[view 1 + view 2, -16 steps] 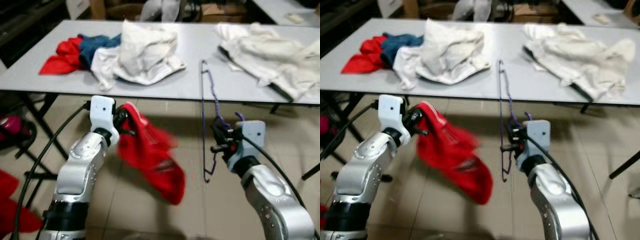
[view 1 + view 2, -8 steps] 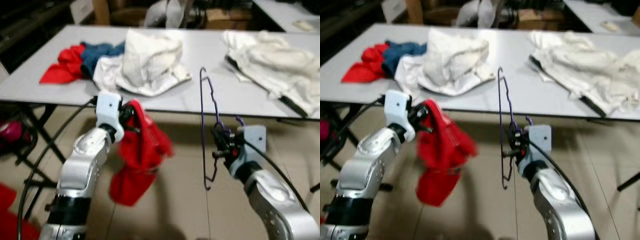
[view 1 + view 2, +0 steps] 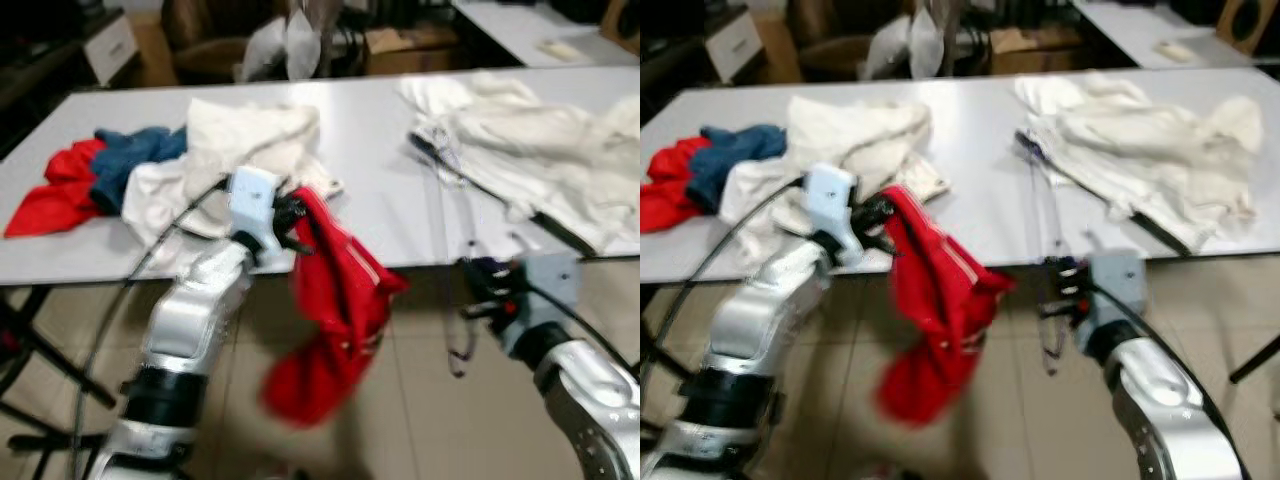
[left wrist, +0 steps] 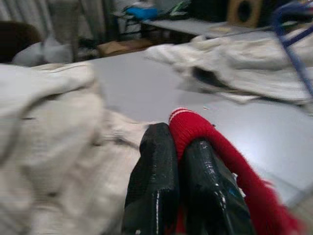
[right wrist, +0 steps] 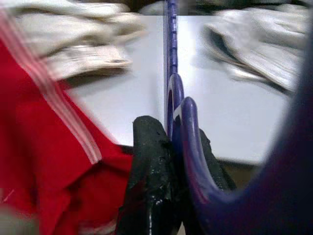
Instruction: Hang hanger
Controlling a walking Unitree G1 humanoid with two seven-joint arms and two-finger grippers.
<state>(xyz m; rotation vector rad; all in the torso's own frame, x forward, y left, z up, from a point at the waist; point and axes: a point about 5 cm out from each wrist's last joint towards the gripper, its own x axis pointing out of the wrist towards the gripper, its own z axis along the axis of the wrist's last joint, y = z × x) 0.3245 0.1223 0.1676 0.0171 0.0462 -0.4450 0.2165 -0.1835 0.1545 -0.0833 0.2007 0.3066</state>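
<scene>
hanger [image 3: 452, 300] first: we see a thin blue-purple wire one, standing nearly upright just off the near edge of the grey table [image 3: 370, 210], blurred and faint in the head views. in the right wrist view its rounded blue wire [image 5: 172, 98] runs up between the black fingers, so our right gripper [image 3: 478, 298] is clamped on it, low and in front of the table edge. our left gripper [image 3: 293, 222] is pinched tight on a red garment with white stripes [image 3: 340, 310], which droops below the table edge toward the tiled floor [image 3: 420, 420]. on the table lie a white garment [image 3: 240, 150], a blue cloth [image 3: 130, 165], a red cloth [image 3: 50, 195] and another white heap [image 3: 540, 150] on the right.
</scene>
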